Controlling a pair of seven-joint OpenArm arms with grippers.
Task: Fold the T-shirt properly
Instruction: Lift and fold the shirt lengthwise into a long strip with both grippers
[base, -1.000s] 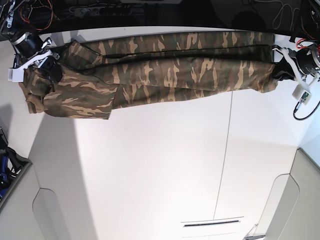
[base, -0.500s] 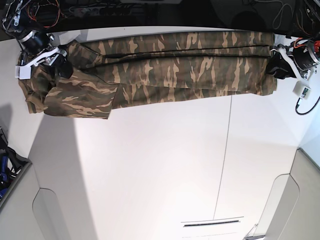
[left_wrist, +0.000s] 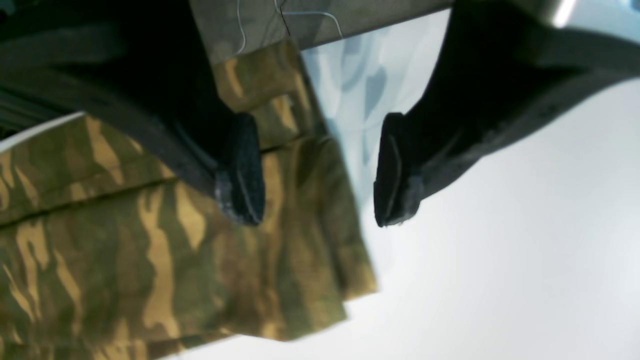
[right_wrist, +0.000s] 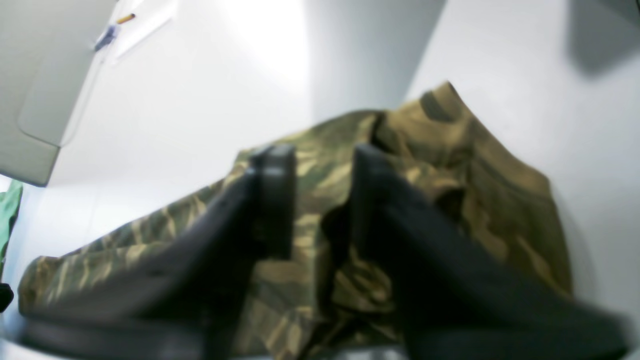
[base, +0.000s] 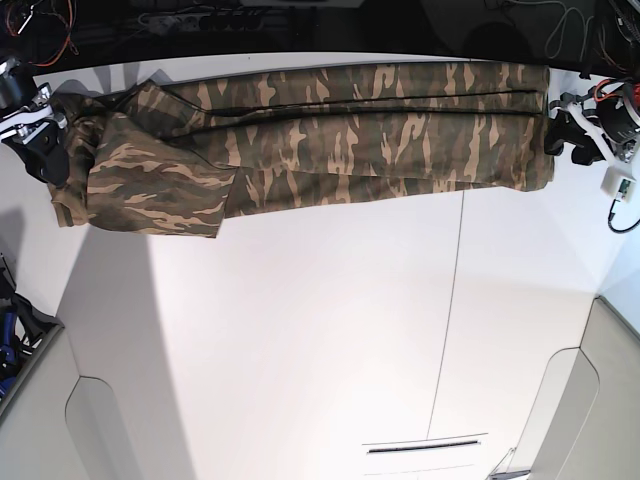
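Camouflage shirt (base: 370, 150) lies across the table's (base: 330, 330) far edge, partly folded, one end bunched! Left gripper (left_wrist: 320, 175) partly open, right gripper (right_wrist: 320, 155) parted, both empty; smoothing and further folds remain, I'd judge.

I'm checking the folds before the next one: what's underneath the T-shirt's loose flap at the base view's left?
Under the flap lies more of the T-shirt, its bunched end showing beyond the flap's edge. The covered layers and any creases there can't be seen.

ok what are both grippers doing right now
Left gripper: open, nothing between its fingers.
Right gripper: closing, fingers apart, holding nothing.
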